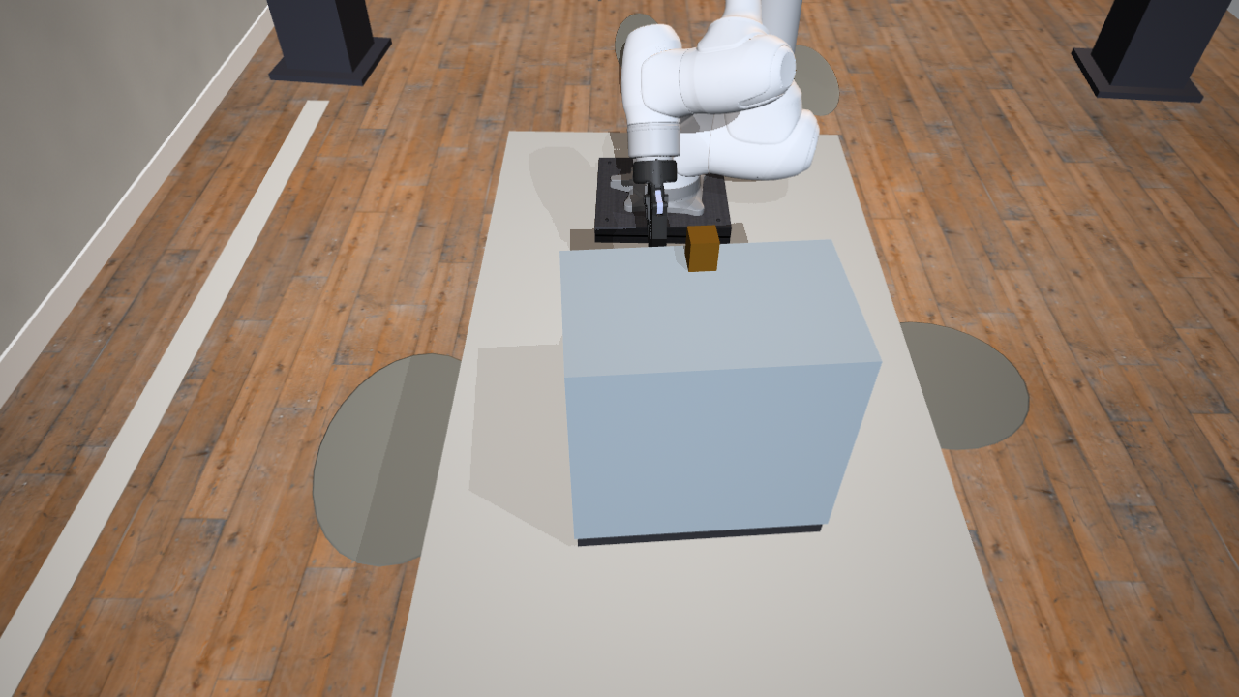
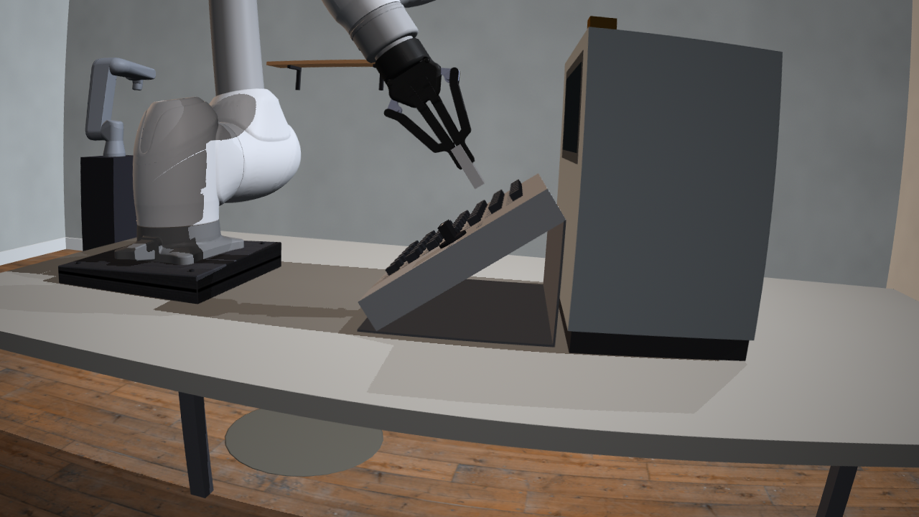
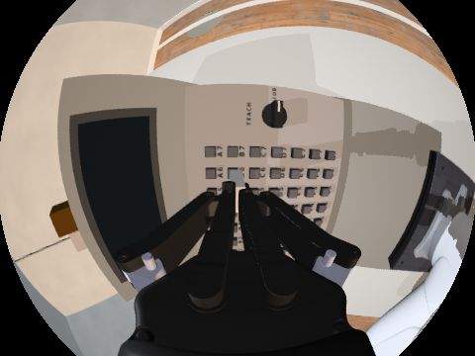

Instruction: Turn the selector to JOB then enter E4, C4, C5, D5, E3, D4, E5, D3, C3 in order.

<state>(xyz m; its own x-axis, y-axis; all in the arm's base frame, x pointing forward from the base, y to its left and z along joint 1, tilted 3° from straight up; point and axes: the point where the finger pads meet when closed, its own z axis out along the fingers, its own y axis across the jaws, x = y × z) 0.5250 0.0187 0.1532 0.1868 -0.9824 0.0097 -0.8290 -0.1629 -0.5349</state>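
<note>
The machine is a grey box (image 2: 668, 192) with a sloped keypad panel (image 2: 462, 244) facing the arm. In the wrist view the keypad (image 3: 271, 181) shows rows of small dark keys, none lit. The black selector knob (image 3: 275, 114) sits above the keys, its pointer up toward the label next to TEACH. My gripper (image 2: 472, 174) is shut on a thin grey stick. Its fingertips hover a short way above the upper rows of keys, apart from them. In the wrist view the fingertips (image 3: 237, 189) cover keys near the left of the second and third rows. Some key names can be read, such as A7 and B7.
A dark screen (image 3: 119, 185) fills the machine's front beside the keypad. A small brown block (image 1: 702, 249) sits on the machine's top edge. The arm's black base plate (image 2: 170, 264) stands on the table behind the keypad.
</note>
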